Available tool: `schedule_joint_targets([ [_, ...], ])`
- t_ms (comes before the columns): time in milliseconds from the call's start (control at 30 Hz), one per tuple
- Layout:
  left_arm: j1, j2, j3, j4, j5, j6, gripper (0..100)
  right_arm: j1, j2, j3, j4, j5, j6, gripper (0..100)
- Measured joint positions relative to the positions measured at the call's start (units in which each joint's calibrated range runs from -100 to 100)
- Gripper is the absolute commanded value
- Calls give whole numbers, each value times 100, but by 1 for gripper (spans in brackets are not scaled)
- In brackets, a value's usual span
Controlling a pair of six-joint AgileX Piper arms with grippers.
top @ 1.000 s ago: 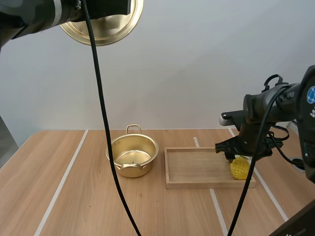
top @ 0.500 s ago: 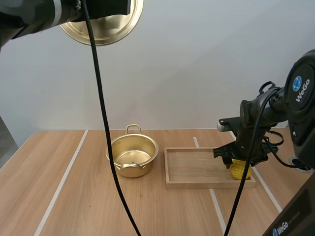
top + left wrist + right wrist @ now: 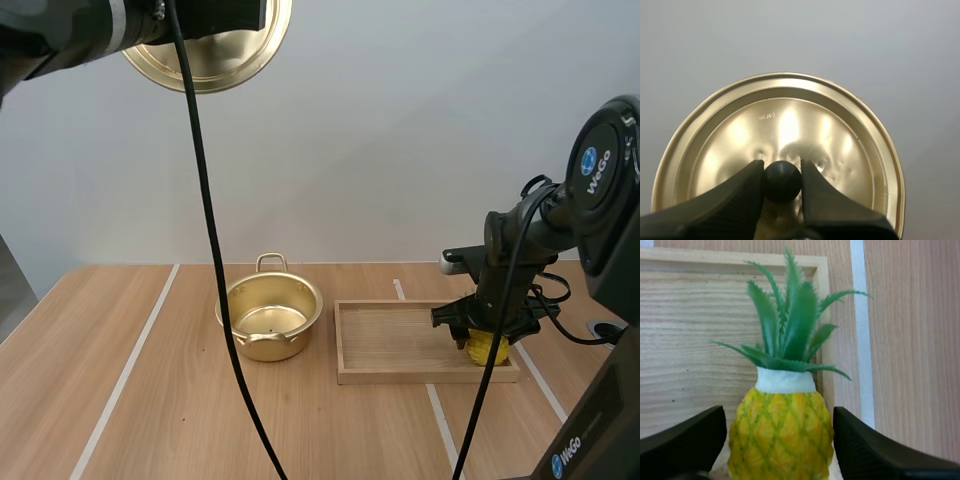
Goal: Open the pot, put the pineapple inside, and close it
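Note:
A gold pot [image 3: 268,318] stands open on the table, left of a wooden tray [image 3: 400,345]. Its gold lid [image 3: 215,50] hangs high at the upper left, my left gripper [image 3: 782,177] shut on its black knob [image 3: 782,181]. A yellow pineapple [image 3: 782,432] with green leaves lies at the tray's right end [image 3: 488,348]. My right gripper [image 3: 780,440] is down over the pineapple, open, one finger [image 3: 685,442] on each side of the fruit with gaps between.
White tape lines [image 3: 125,375] run along the wooden table. Bare table lies in front of the pot and tray. The tray's far rim [image 3: 740,257] sits just beyond the pineapple's leaves.
My right arm has come down and slightly left over the pineapple, its fingers now lower around the fruit. The left arm and lid have not moved.

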Motion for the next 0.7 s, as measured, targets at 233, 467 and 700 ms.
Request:
schedule_joint_targets([
  [233,0,0,0,0,0,0,0,0,13,0,-33,-54,0,41],
  [467,0,0,0,0,0,0,0,0,75,0,-148,-125,0,0],
  [700,0,0,0,0,0,0,0,0,75,0,-54,-289,0,0],
])
